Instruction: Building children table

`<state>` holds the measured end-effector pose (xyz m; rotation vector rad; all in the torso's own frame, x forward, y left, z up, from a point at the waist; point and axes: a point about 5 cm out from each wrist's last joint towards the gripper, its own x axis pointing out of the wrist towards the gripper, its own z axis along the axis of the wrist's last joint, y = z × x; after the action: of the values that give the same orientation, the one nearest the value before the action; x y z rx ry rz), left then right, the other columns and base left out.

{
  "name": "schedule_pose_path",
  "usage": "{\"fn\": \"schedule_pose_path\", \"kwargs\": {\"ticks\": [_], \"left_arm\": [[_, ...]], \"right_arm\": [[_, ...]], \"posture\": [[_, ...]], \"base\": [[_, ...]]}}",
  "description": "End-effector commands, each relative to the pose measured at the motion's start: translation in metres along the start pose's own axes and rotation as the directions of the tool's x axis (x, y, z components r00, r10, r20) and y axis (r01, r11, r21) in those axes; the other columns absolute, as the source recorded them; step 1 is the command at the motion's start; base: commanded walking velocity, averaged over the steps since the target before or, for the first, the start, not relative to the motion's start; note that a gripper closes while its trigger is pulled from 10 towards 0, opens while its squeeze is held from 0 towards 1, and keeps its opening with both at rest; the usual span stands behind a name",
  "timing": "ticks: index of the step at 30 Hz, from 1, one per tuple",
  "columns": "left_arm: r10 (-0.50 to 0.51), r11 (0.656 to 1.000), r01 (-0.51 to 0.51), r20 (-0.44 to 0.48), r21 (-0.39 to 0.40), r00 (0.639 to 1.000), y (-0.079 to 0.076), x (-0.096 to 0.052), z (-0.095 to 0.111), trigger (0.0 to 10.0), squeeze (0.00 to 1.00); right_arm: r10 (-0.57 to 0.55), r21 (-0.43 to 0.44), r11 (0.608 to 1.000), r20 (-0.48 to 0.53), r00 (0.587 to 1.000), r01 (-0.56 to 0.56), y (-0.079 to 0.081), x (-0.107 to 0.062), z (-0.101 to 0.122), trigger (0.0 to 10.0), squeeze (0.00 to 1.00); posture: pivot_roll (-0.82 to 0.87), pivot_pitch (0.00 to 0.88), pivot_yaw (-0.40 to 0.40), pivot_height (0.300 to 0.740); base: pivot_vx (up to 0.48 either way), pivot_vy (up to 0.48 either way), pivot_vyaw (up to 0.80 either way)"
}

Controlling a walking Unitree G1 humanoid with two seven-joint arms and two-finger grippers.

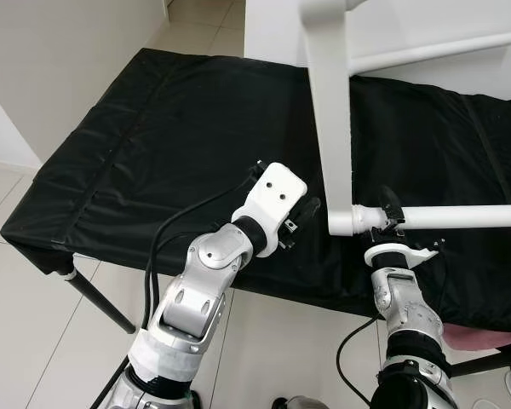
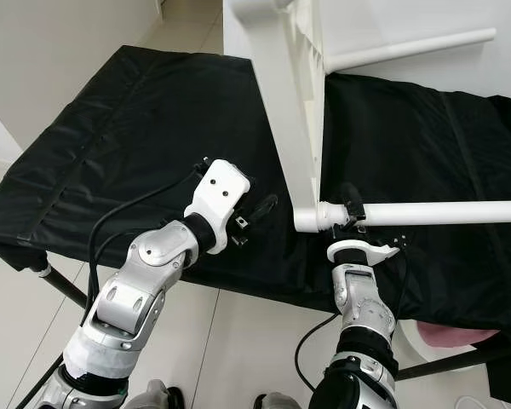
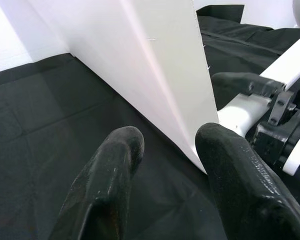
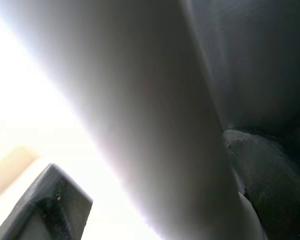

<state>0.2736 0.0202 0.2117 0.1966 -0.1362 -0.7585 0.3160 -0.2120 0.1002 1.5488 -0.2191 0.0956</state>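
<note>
To seat the leg (image 1: pixel 460 216) well it should be kept square to the tabletop (image 1: pixel 330 119) corner standing on the black cloth (image 1: pixel 153 145), which the right gripper (image 1: pixel 390 213) manages by pinching the leg beside the joint, while the left gripper (image 1: pixel 307 209), fingers spread and empty, waits just beside that corner.

Before us we see a black-covered table (image 1: pixel 179 145), and on it the white children's table top (image 1: pixel 328 111) stands on edge with one white leg (image 1: pixel 460 216) jutting out level from its lower corner and another leg (image 1: pixel 434 52) higher up. Our right gripper (image 1: pixel 390 213) comes up from below, its black fingers closed around the lower leg right beside the joint. Our left gripper (image 1: pixel 305 215) reaches in from the left, near the panel's lower corner and just above the black cover; its fingers are spread open and empty.
</note>
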Motion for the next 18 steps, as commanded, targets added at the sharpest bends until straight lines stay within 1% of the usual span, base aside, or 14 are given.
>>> {"fn": "schedule_pose_path", "kwargs": {"ticks": [1, 5, 8, 10, 11, 12, 13, 14, 15, 16, 17, 18], "left_arm": [[0.099, 0.995, -0.099, -0.022, -0.005, 0.995, 0.004, 0.000, -0.004, 10.0, 0.00], [0.100, 0.995, -0.100, -0.023, -0.005, 0.995, 0.003, 0.000, -0.004, 10.0, 0.00], [0.091, 0.996, -0.091, -0.026, -0.001, 0.996, 0.003, -0.001, -0.005, 10.0, 0.00], [0.088, 0.996, -0.088, -0.027, 0.002, 0.996, 0.003, -0.001, -0.005, 10.0, 0.00], [0.090, 0.996, -0.090, -0.030, 0.004, 0.995, 0.004, -0.002, -0.006, 10.0, 0.00], [0.090, 0.996, -0.090, -0.030, 0.004, 0.995, 0.004, -0.002, -0.006, 10.0, 0.00], [0.096, 0.995, -0.096, -0.035, 0.009, 0.995, 0.006, -0.002, -0.007, 10.0, 0.00], [0.096, 0.995, -0.096, -0.035, 0.009, 0.995, 0.006, -0.002, -0.007, 10.0, 0.00], [0.098, 0.995, -0.097, -0.036, 0.011, 0.995, 0.006, -0.002, -0.007, 10.0, 0.00], [0.098, 0.995, -0.097, -0.036, 0.011, 0.995, 0.006, -0.002, -0.007, 10.0, 0.00], [0.099, 0.995, -0.099, -0.036, 0.011, 0.994, 0.007, -0.002, -0.007, 10.0, 0.00], [0.099, 0.995, -0.099, -0.036, 0.011, 0.994, 0.007, -0.002, -0.007, 10.0, 0.00]], "right_arm": [[-0.091, -0.008, 0.996, -0.030, 0.995, 0.091, -0.020, -0.013, -0.007, 10.0, 0.00], [-0.091, 0.008, 0.996, -0.020, 0.996, 0.091, -0.021, -0.015, -0.005, 10.0, 0.00], [-0.131, 0.010, 0.991, 0.002, 0.991, 0.131, -0.031, -0.025, 0.002, 10.0, 0.00], [-0.142, 0.010, 0.990, 0.007, 0.990, 0.142, -0.034, -0.027, 0.004, 10.0, 0.00], [-0.169, 0.092, 0.982, 0.064, 0.983, 0.163, -0.039, -0.031, 0.012, 10.0, 0.00], [-0.169, 0.092, 0.982, 0.064, 0.983, 0.163, -0.039, -0.031, 0.012, 10.0, 0.00], [-0.226, 0.283, 0.945, 0.204, 0.953, 0.163, -0.052, -0.043, 0.033, 10.0, 0.00], [-0.226, 0.283, 0.945, 0.204, 0.953, 0.163, -0.052, -0.043, 0.033, 10.0, 0.00], [-0.239, 0.327, 0.932, 0.236, 0.942, 0.154, -0.055, -0.046, 0.037, 10.0, 0.00], [-0.239, 0.327, 0.932, 0.236, 0.942, 0.154, -0.055, -0.046, 0.037, 10.0, 0.00], [-0.237, 0.359, 0.923, 0.259, 0.936, 0.135, -0.056, -0.048, 0.040, 10.0, 0.00], [-0.237, 0.359, 0.923, 0.259, 0.936, 0.135, -0.056, -0.048, 0.040, 10.0, 0.00]], "posture": [[-0.04, 0.118, 0.021, 0.740], [-0.04, 0.118, 0.021, 0.740], [-0.04, 0.116, 0.024, 0.740], [-0.04, 0.116, 0.024, 0.740], [-0.04, 0.115, 0.030, 0.740], [-0.04, 0.115, 0.030, 0.740], [-0.05, 0.114, 0.037, 0.740], [-0.05, 0.114, 0.037, 0.740], [-0.04, 0.114, 0.039, 0.740], [-0.04, 0.114, 0.039, 0.740], [-0.04, 0.114, 0.050, 0.740], [-0.04, 0.114, 0.050, 0.740]], "base": [[0.000, 0.000, 0.00], [0.000, 0.000, 0.00], [0.000, 0.000, 0.00], [0.000, 0.000, 0.00], [0.000, 0.000, 0.00], [0.000, 0.000, 0.00], [0.000, 0.000, 0.00], [0.000, 0.000, 0.00], [0.000, 0.000, 0.00], [0.000, 0.000, 0.00], [0.000, 0.000, 0.00], [0.000, 0.000, 0.00]]}}
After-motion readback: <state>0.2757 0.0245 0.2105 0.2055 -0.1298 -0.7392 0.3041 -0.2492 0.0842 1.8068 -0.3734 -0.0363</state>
